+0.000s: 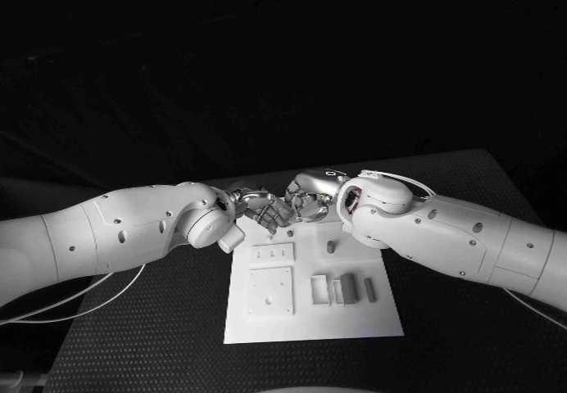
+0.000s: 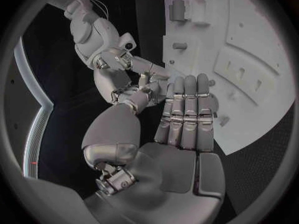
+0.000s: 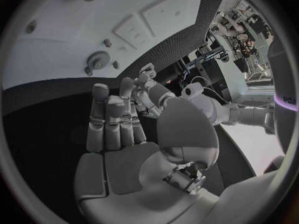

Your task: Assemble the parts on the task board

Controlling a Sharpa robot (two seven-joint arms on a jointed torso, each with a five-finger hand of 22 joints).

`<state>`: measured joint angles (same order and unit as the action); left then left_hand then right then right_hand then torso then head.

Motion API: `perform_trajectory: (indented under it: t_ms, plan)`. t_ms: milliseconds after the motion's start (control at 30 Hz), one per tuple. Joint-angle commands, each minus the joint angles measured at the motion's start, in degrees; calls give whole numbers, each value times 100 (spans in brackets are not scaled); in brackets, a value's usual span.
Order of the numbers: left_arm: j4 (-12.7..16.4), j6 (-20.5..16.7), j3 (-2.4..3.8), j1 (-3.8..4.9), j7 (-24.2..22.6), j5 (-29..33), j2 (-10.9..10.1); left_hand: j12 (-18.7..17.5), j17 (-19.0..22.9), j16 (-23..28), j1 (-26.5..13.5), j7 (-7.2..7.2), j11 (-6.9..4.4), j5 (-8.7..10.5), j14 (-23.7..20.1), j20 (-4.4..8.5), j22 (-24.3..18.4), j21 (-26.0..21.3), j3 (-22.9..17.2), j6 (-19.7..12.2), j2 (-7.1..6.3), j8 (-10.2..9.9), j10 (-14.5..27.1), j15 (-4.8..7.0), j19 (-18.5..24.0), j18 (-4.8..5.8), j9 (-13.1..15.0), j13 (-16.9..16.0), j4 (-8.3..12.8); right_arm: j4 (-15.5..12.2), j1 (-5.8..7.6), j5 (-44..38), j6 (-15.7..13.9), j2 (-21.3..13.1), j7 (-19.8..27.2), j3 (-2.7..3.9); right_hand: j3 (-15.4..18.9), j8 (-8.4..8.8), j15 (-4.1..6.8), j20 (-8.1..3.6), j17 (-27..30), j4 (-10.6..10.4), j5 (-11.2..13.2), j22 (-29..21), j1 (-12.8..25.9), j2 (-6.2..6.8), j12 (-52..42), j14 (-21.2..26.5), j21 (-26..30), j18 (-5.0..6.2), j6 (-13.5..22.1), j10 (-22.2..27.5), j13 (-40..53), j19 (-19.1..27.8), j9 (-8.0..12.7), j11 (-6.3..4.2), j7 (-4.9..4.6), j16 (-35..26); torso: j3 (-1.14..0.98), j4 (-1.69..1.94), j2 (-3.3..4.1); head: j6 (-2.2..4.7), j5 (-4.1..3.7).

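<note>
Hands are met fingertip to fingertip above the task board's (image 1: 310, 323) twelve o'clock edge. The left hand (image 1: 262, 206) is seen mostly closed, fingers curled against the right hand, a part most likely grasped. The right hand (image 1: 310, 199) is likewise mostly closed, fingers curled, thumb tip brought against the left hand's.

A part appears to be held between the hands, so a handover is judged under way; an opening and drawing away of the right hand is called for next. Grey parts (image 1: 340, 288) lie at about four o'clock on the board, a small peg (image 1: 332, 245) stands near one o'clock, and a gear (image 3: 97, 59) rests by the board's edge. Crowded fingers may obstruct each other.
</note>
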<state>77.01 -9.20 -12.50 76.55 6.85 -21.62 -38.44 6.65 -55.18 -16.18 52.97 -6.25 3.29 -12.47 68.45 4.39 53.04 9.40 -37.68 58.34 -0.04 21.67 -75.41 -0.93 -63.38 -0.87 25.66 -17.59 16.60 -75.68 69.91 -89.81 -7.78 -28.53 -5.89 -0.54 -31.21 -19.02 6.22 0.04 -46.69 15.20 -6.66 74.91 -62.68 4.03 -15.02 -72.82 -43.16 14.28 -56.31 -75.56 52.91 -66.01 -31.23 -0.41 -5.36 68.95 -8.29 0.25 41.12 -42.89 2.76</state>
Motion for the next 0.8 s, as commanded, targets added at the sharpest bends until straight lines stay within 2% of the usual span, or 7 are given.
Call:
perform_trajectory:
  t_ms: [33, 133, 300, 367, 567, 667, 800]
  plan:
    - [21, -82, 19, 16, -63, 388, 25, -25, -16, 33, 145, -9, 10, -12, 6, 16, 16, -21, -52, -14, 59, 1, -6, -21, 23, -92, 26, -14, -5, -41, -26, -4, 91, 40, 143, -6, -35, -6, 39, -8, -8, -1, -13, 118, -4, -54, 33, -10, -29, 72, -79, -30, 8, -15, -1, 6, -55, -3, 1, 1, 0, -8, -4]
    - [20, -164, 19, 16, -57, 493, 22, 18, -64, -12, 172, 31, -29, -2, 89, 36, 60, 3, -68, 62, 80, 65, -94, 11, -20, -91, 86, -59, -11, -28, -38, -4, 79, 29, 138, -6, -33, -4, 39, -8, -8, 1, -13, 118, 1, -49, 38, -9, -29, 72, -77, -30, 10, -13, -2, 6, -55, -4, 1, -2, 0, -12, -6]
    - [16, -193, 19, 16, -44, 519, 2, 91, -163, -106, 130, 98, -98, -403, 216, 96, 153, 47, -65, 167, 47, 166, -231, 77, -87, -71, 227, -158, -9, -18, -47, -2, 14, -15, 119, -6, -29, 6, 36, -7, -8, 7, -13, 116, 12, -29, 53, -5, -27, 72, -69, -26, 15, -9, -3, 9, -59, -9, -1, 0, -1, -19, -7]
    - [16, -188, 19, 16, -38, 519, -6, 105, -188, -123, 120, 109, -111, -514, 237, 110, 177, 54, -60, 184, 37, 184, -256, 90, -98, -65, 263, -184, -7, -14, -50, 31, -33, -41, 114, -6, -15, 46, 18, -5, -7, 7, -13, 112, 48, 23, 103, 2, -23, 72, -12, 22, 12, -6, 5, 25, -80, -18, 1, 2, 0, -21, -9]
    - [-1, -153, 19, 16, 16, 444, -42, 141, -256, -169, 107, 140, -143, -735, 289, 146, 242, 78, -38, 226, 10, 224, -312, 122, -132, -52, 356, -255, -2, 22, -55, 149, -185, -171, 163, -6, 101, 313, -168, 11, -16, -91, -6, 107, 312, 439, 479, 61, 1, 72, 430, 455, -134, 29, 82, 226, -280, -38, 3, 4, 2, -26, -6]
    - [-1, -81, 19, 16, 77, 360, -62, 157, -281, -186, 102, 150, -155, -787, 311, 159, 268, 90, -27, 240, 1, 234, -334, 135, -148, -49, 387, -282, -2, 28, -65, 216, -292, -262, 198, -6, 133, 496, -285, 21, -27, -128, -13, 105, 380, 573, 663, 104, 23, 72, 771, 702, -197, 67, 133, 350, -407, -37, 3, 2, 2, -31, -2]
    - [-2, 34, 18, 16, 181, 207, -86, 165, -292, -194, 99, 155, -161, -811, 321, 165, 282, 97, -21, 248, -5, 240, -345, 141, -157, -48, 404, -296, -2, 52, -84, 258, -406, -400, 252, 8, 221, 585, -342, 32, -41, -165, -1, 111, 467, 689, 724, 131, 26, 72, 951, 770, -203, 85, 153, 404, -468, -23, 4, 6, 3, -46, 0]
